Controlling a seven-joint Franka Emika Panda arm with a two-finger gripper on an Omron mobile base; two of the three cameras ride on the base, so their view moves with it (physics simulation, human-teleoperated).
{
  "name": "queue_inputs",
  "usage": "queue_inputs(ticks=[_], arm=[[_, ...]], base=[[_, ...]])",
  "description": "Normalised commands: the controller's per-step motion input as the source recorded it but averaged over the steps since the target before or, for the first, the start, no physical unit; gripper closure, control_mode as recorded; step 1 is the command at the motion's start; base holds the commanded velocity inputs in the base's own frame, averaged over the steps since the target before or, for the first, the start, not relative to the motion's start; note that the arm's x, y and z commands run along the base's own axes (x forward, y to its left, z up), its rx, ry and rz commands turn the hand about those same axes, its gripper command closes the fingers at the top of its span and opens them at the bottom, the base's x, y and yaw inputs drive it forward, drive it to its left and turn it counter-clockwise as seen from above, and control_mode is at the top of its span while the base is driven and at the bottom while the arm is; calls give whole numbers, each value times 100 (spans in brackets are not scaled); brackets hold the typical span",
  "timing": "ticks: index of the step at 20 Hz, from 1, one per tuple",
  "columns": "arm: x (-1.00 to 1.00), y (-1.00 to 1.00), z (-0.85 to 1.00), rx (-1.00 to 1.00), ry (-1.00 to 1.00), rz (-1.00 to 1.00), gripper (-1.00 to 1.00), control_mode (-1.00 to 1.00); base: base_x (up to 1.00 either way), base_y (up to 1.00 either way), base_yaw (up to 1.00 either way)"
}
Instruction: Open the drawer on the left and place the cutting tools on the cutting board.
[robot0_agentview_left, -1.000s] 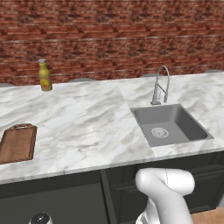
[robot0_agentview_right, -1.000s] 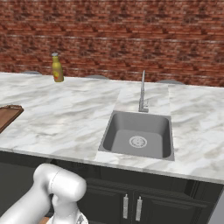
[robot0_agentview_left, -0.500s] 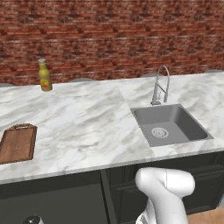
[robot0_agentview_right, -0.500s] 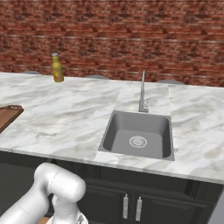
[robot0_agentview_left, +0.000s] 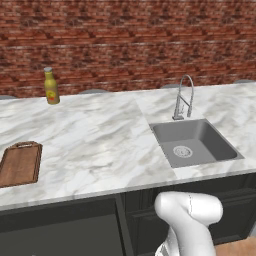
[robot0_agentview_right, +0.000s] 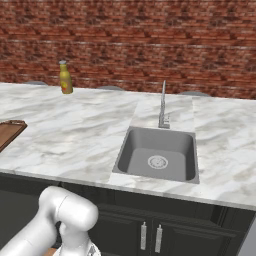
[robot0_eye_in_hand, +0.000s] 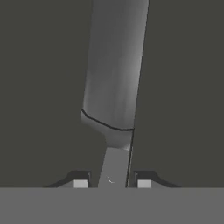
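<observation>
The cutting board (robot0_agentview_left: 20, 163) is seen at the left of the marble counter (robot0_agentview_left: 105, 145), bare. In the hand view the pincer (robot0_eye_in_hand: 112, 183) is set astride a grey metal wide-headed tool (robot0_eye_in_hand: 114, 78), fingertips (robot0_eye_in_hand: 80, 183) flanking its narrow stem; whether they are clamped cannot be told. The tool is judged stiff, light and slippery; the stem seems best gripped.

The dark round shape at the left base view's bottom edge has gone.
</observation>
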Motion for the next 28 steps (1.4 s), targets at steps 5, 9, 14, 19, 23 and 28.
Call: queue_inputs(ticks=[5,9,14,19,23,28], arm=[[1,-32,55,1,0,-2,100,-100],[1,-31,99,9,0,0,100,-100],[-12,-22,100,13,9,0,100,-100],[-15,-26,100,10,16,0,100,-100],[19,-29,100,2,2,0,100,-100],[59,-23,100,-2,-11,0,100,-100]], base=[[0,0,0],[0,0,0],[0,0,0],[0,0,0],[0,0,0],[0,0,0]])
